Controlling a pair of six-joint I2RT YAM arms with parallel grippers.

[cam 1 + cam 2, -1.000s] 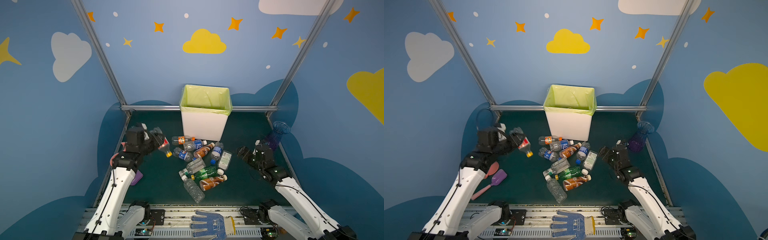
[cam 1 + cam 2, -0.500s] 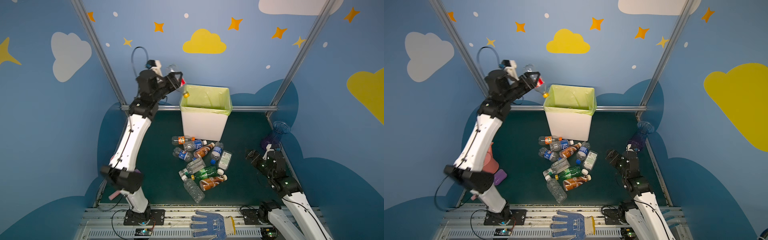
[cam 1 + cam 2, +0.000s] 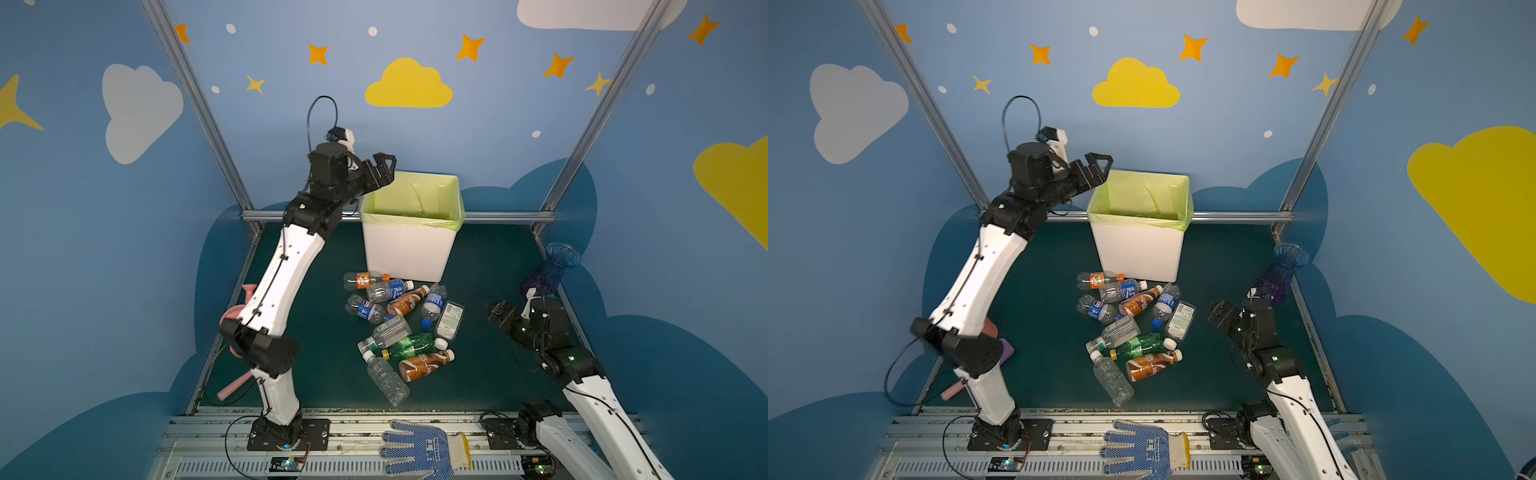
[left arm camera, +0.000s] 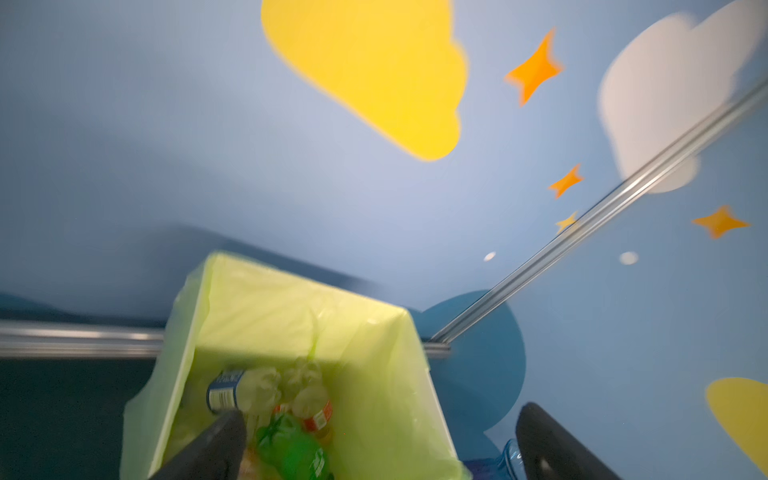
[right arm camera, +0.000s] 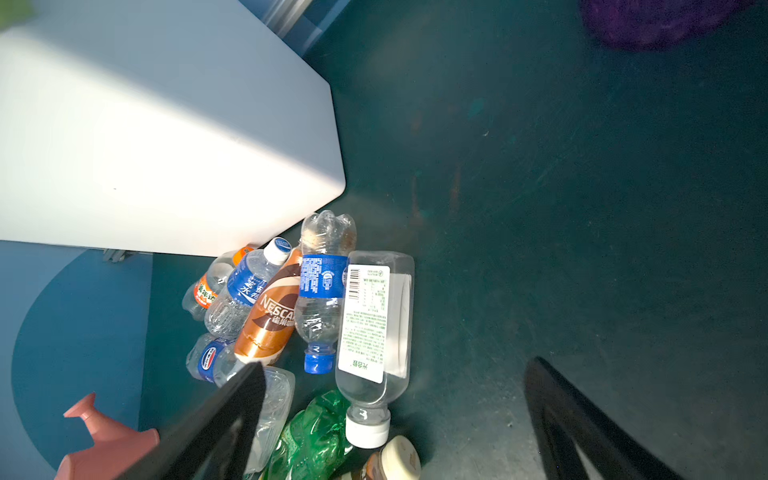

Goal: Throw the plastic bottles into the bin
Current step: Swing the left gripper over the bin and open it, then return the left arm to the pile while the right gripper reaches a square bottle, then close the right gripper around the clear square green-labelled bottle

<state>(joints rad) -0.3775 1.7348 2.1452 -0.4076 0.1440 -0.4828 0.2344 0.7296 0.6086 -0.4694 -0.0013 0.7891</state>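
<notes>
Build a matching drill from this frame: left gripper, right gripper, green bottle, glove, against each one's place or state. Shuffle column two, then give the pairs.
Column 1
1. left gripper
2. right gripper
3. green bottle
4. glove

Column 2
A. lying on the front rail
B. open, low beside the plastic bottles
C. open, raised at the rim of the bin
D. lying on its side in the pile

Pairs: 1-C, 2-B, 3-D, 4-A
</notes>
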